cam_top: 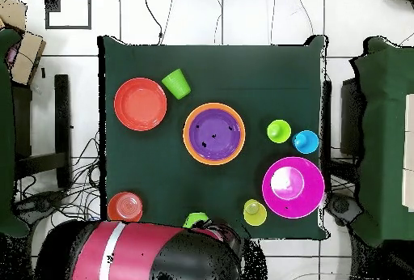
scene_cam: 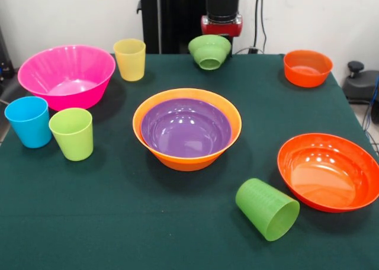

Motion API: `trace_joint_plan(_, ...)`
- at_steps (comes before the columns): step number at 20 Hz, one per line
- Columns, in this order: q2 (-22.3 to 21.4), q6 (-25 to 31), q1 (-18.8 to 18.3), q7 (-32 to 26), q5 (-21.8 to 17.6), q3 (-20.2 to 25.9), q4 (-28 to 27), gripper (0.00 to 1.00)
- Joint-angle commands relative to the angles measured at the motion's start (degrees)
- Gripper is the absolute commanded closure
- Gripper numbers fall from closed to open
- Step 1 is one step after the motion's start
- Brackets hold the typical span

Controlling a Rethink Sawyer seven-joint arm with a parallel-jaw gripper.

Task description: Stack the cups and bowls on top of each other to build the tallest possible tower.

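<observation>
The purple bowl (scene_cam: 186,128) sits nested in the large orange bowl (scene_cam: 187,160) at the table's middle. The small green bowl (scene_cam: 209,51) sits tilted, base towards the camera, right under my gripper (scene_cam: 218,38) at the far edge; the gripper is open, with the fingers hidden behind it. The yellow cup (scene_cam: 129,59) stands upright to the left of the green bowl. The blue cup (scene_cam: 29,121) and lime cup (scene_cam: 71,133) stand at the left. The darker green cup (scene_cam: 267,209) lies on its side at the near right.
The large pink bowl (scene_cam: 66,76) is at the far left. The small orange bowl (scene_cam: 307,67) is at the far right, and the shallow red-orange bowl (scene_cam: 329,172) is at the right edge. In the overhead view the arm (cam_top: 145,252) covers the table's bottom edge.
</observation>
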Motion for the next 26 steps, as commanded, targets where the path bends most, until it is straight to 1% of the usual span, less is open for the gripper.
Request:
trace_joint_plan(1,3.6,-2.6,-1.1,0.8,-0.1,0.5,-7.2,0.00)
trace_joint_plan(2,2.6,-0.5,-2.4,0.9,-0.8,2.1,-7.4,0.00)
trace_joint_plan(5,0.6,3.1,-5.1,0.8,-1.6,5.1,-7.0,0.00)
trace_joint_plan(8,-2.1,8.7,-9.0,-0.4,-2.1,9.5,-6.7,0.00)
trace_joint_plan(11,-3.9,13.1,-12.3,-1.9,-1.5,13.2,-6.2,0.00)
trace_joint_plan(15,-5.8,18.7,-16.3,-3.9,0.2,18.3,-5.8,0.00)
trace_joint_plan(20,-7.5,25.7,-20.2,-6.1,2.6,23.5,-6.5,0.00)
trace_joint_plan(23,-7.9,29.3,-21.5,-7.1,3.7,25.9,-8.0,0.00)
trace_joint_plan(26,-7.9,31.6,-22.3,-7.2,4.5,27.5,-9.4,0.00)
